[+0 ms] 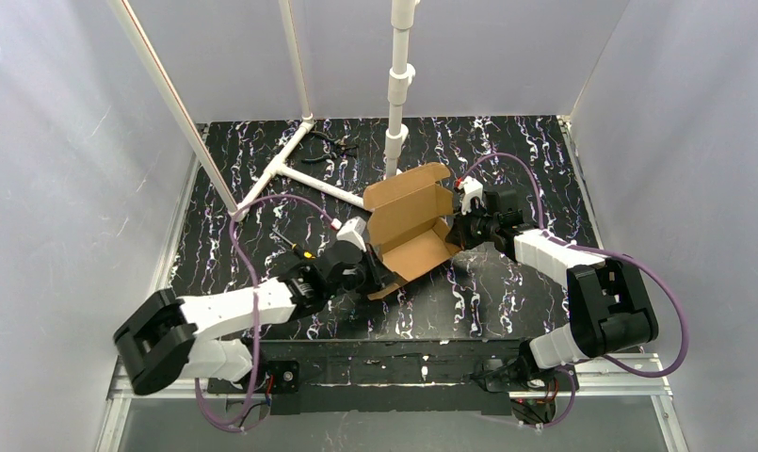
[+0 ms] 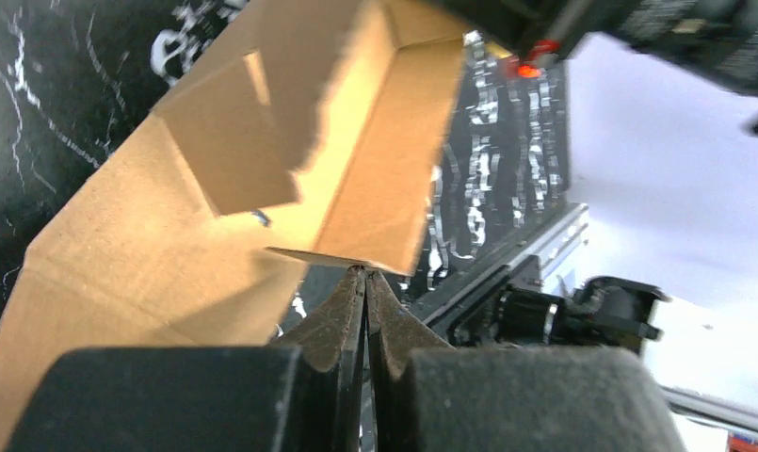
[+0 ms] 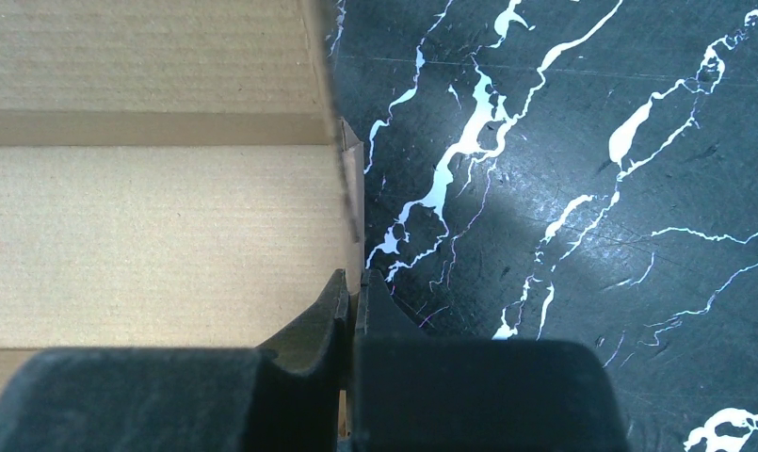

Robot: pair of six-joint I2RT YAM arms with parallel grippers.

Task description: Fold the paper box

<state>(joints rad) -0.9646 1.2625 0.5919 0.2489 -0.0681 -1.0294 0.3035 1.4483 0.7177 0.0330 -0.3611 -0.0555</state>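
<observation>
- Between left claw [image 1: 373, 273] and right claw [image 1: 458, 229], on the black marbled table [image 1: 507, 160]: paper box [image 1: 408, 221], plain brown, half folded, walls partly raised, one wide flap open toward the far side.
- Left claw in its own wrist view [image 2: 363, 281]: fingers pressed together, tips touching the lower edge of a raised wall of the paper box [image 2: 375, 160]; cardboard caught between the tips or not, impossible to tell.
- Right claw in its own wrist view [image 3: 356, 287]: pinching a thin upright edge of the paper box [image 3: 149, 217], with broad cardboard panels to the left of the fingers and bare table [image 3: 591, 188] to the right.
- Beyond both claws: white pipe frame [image 1: 290, 179] lying flat, reaching close to the box, upright white pipe [image 1: 398, 85] just behind the open flap, small dark hand tool [image 1: 335, 143] near the frame.
</observation>
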